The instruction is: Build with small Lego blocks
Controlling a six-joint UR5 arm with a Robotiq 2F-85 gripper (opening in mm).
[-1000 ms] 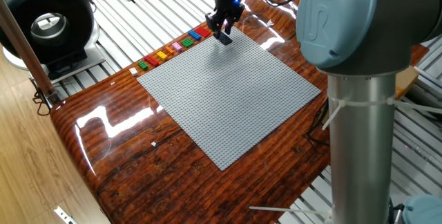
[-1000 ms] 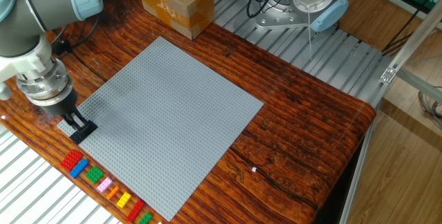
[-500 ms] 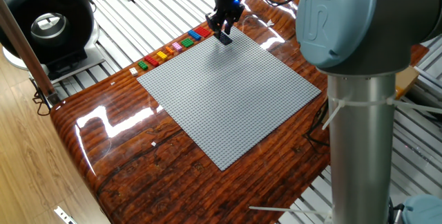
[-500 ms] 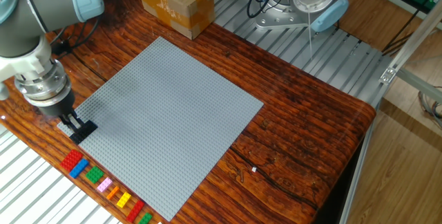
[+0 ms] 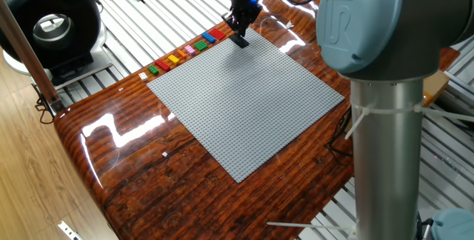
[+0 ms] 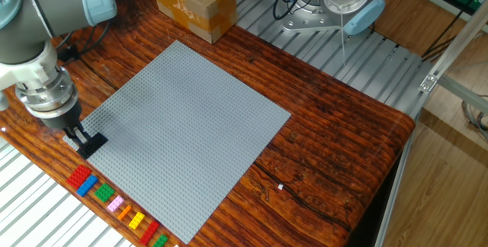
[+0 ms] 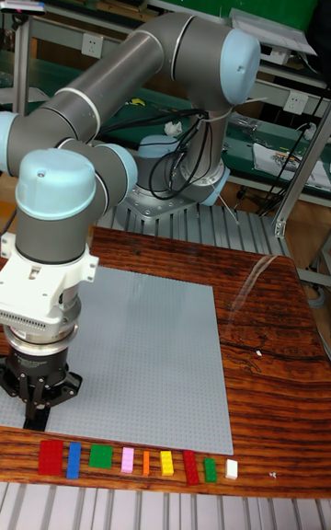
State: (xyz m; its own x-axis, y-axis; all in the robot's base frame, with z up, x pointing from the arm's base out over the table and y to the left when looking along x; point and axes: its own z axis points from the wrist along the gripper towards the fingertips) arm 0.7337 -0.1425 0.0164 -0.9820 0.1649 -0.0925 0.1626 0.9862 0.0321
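The gripper (image 6: 85, 142) has drawn its fingers together since a second ago, now shut against the top of a dark block at the baseplate's (image 6: 183, 117) corner; the small Lego blocks (image 7: 129, 462) line the bench edge; placement looks underway.

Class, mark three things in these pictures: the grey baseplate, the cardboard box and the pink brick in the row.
grey baseplate (image 6: 191, 117): other fixed view, bare studded middle.
cardboard box (image 6: 192, 3): other fixed view, taped top face.
pink brick (image 7: 127, 461): tall fixed view, its top.
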